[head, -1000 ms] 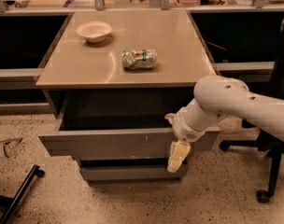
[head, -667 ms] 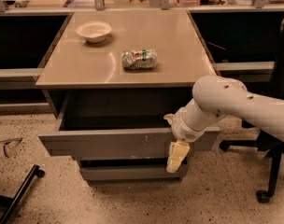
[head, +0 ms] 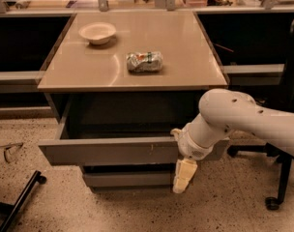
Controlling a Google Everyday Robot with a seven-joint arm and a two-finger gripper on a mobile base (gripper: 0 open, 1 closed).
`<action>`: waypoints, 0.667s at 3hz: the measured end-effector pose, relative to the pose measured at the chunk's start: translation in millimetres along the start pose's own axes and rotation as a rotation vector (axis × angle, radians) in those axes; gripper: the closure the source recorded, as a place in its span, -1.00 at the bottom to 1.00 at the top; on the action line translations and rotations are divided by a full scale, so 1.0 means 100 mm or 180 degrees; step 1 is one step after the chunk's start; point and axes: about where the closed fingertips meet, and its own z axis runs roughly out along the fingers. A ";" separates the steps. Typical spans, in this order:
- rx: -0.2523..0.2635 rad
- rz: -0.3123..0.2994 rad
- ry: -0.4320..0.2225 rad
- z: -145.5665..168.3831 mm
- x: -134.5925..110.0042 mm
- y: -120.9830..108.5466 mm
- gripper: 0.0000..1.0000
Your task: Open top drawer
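One arm, one gripper in play. The top drawer (head: 108, 151) stands pulled well out of the cabinet. Its grey front sits forward of the surface (head: 195, 57) edge, and a dark cavity shows between the front and the cabinet body. The inside is too dark to say whether anything lies in it.

The gripper (head: 183, 177) is at the right end of the drawer front, pointing down. Its cream tip hangs below the front's lower edge, in front of the narrower lower drawer (head: 127, 179). The white wrist covers the front's upper edge at that spot. The gripper is released, but I cannot tell whether it touches the front or only stands before it.

Judgement on placement: the front has no handle, so hooking over its lip is the likely reason the wrist sits over the top edge. The arm reaches in from the right, which would explain the off-centre position.

On the surface, a pale bowl (head: 97, 33) sits back left and a crushed can (head: 144, 62) near the middle. They are well apart and both back from the front edge, so neither obstructs the drawer.

Progress, judged: the opening looks still under way. Risks: an off-centre pull may skew the drawer, and pulling away carelessly could drag it. An office chair (head: 271, 203) stands near the arm on the right.
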 end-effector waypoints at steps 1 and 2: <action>0.0019 0.0086 0.0021 -0.06 0.01 0.26 -1.00; 0.0050 0.0185 0.0072 -0.12 0.09 0.60 -1.00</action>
